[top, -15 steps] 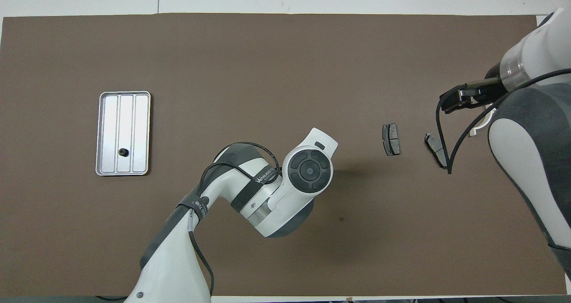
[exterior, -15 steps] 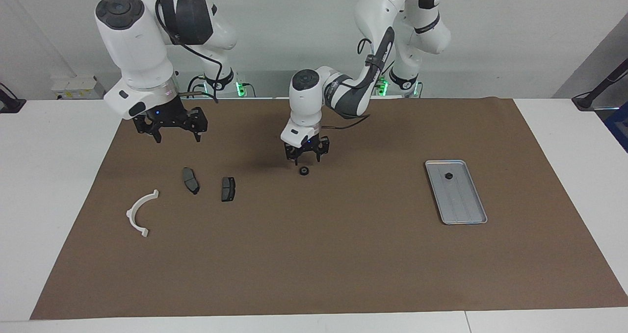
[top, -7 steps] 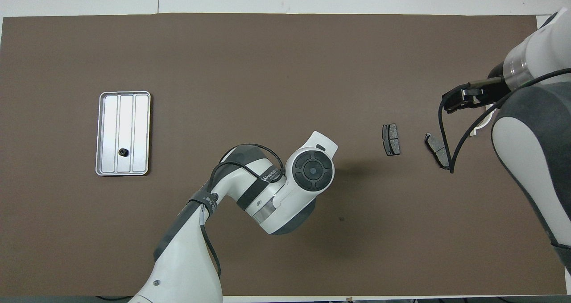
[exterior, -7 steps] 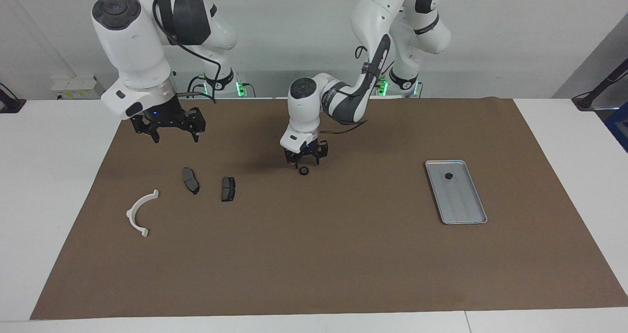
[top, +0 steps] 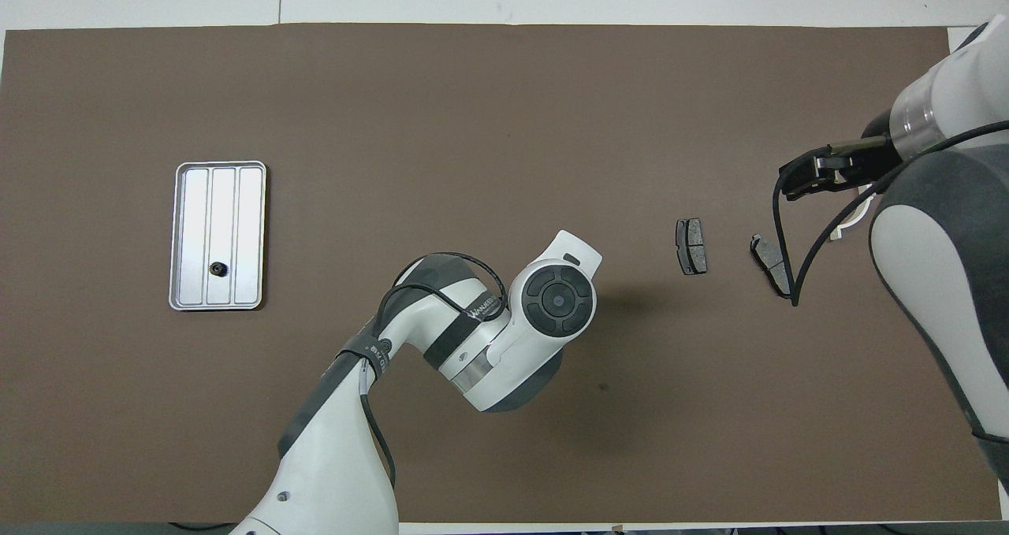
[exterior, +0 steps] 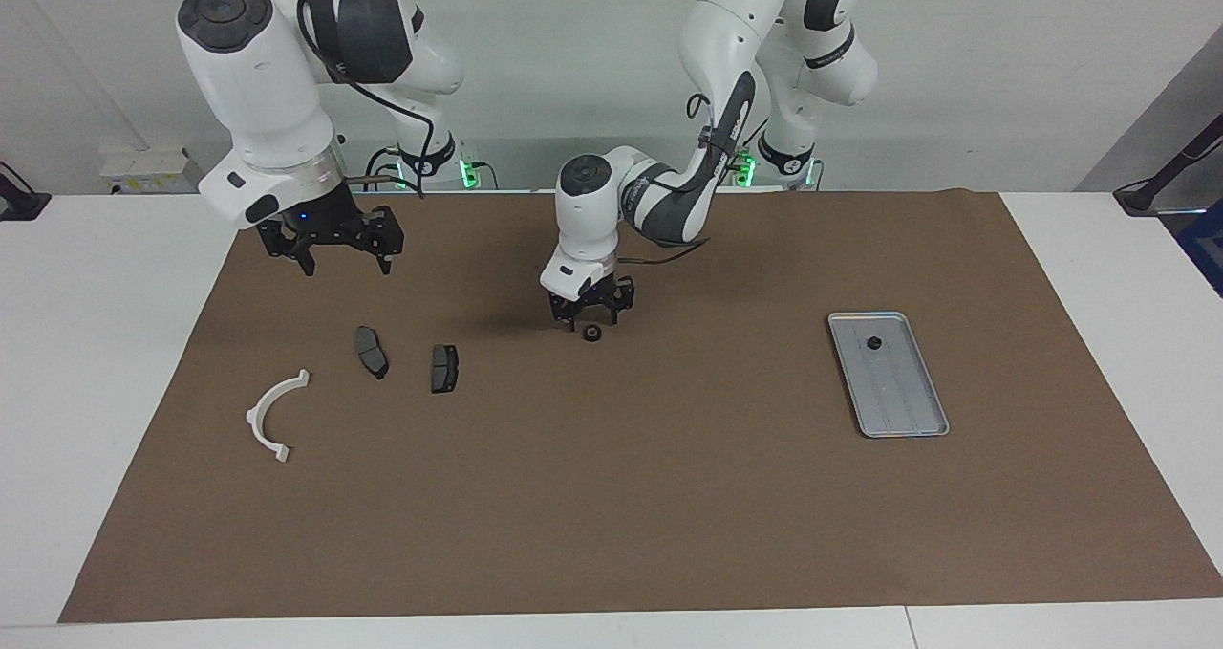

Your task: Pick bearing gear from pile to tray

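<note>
tray (exterior: 906, 410): ridged matt metal | mat (exterior: 669, 515): matt brown paper | arc (exterior: 269, 412): white smooth plastic

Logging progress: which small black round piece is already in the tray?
The black round piece at the tray's end nearer the robots. The other round piece lies on the brown mat under the left gripper.

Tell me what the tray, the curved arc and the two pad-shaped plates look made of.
Tray: likely metal, silver-grey with a dull sheen, pressed ridges and a raised rim.
Curved arc: probably plastic, uniformly white and matte with moulded end tabs.
Pad-shaped plates: dark grey, matte; metal or a composite, the look leaves it open.
</note>
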Tool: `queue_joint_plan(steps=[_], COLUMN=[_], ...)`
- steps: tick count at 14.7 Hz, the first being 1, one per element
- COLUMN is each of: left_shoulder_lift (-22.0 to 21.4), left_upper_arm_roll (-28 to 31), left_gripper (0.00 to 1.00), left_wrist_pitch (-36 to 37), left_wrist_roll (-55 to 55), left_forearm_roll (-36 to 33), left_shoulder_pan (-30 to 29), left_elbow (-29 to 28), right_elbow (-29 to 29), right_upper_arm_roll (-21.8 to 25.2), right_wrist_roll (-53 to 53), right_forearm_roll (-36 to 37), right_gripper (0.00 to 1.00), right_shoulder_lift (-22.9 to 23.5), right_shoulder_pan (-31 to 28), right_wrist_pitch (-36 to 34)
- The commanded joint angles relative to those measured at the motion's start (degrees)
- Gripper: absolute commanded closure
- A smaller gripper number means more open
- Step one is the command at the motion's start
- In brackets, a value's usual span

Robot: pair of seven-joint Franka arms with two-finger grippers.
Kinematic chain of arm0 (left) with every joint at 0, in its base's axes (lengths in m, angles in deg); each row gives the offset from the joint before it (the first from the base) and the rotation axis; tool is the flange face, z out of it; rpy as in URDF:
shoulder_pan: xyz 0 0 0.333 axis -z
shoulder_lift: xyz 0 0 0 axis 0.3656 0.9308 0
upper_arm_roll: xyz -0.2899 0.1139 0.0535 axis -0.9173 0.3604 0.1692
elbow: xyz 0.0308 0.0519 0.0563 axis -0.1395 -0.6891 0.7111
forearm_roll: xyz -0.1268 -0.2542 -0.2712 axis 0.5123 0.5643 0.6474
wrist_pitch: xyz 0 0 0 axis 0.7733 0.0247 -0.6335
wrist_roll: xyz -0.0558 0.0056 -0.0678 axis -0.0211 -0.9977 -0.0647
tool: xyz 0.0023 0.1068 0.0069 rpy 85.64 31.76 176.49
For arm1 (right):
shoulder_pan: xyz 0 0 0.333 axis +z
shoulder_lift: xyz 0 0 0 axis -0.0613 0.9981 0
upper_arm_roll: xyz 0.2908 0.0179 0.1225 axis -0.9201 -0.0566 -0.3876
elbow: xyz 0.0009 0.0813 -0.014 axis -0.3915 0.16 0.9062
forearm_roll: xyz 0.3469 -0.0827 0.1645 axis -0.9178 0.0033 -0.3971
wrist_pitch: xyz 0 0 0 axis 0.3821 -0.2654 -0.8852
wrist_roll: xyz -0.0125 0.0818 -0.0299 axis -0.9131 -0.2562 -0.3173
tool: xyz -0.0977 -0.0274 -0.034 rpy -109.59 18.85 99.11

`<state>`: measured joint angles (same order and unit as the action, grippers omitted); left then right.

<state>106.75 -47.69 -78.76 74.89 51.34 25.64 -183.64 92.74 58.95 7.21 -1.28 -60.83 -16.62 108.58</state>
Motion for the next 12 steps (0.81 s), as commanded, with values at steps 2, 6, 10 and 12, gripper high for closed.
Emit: queue_joint_plan(steps=[2, 6, 10, 12], left_shoulder_lift=[1.81, 1.99, 2.34, 2.43], left_upper_arm_roll=[1.08, 1.08, 1.08, 1.08], left_gripper=[0.23, 0.24, 0.35, 0.62], left_wrist_pitch=[0.33, 0.15, 0.15, 0.15], left_wrist_roll=[0.65, 0.73, 0.73, 0.65], left_forearm_roll=[-2.00, -2.00, -2.44, -2.44], left_shoulder_pan=[0.73, 0.64, 0.64, 0.55], left_elbow=[2.05, 2.31, 2.40, 2.66], right_elbow=[1.00, 1.27, 0.92, 0.92], right_upper_arm_roll=[16.03, 18.80, 18.62, 18.71], right_wrist_roll=[-5.31, -5.93, -6.19, -6.19], right_forearm_roll=[-4.11, -4.11, -4.37, -4.37], right_gripper=[0.00, 0.00, 0.00, 0.00], right_shoulder_lift=[-2.06, -2.15, -2.15, -2.59], right_shoulder_pan=[12.54, 14.69, 13.90, 13.90], right_wrist_pitch=[-0.68, -0.68, -0.86, -0.95])
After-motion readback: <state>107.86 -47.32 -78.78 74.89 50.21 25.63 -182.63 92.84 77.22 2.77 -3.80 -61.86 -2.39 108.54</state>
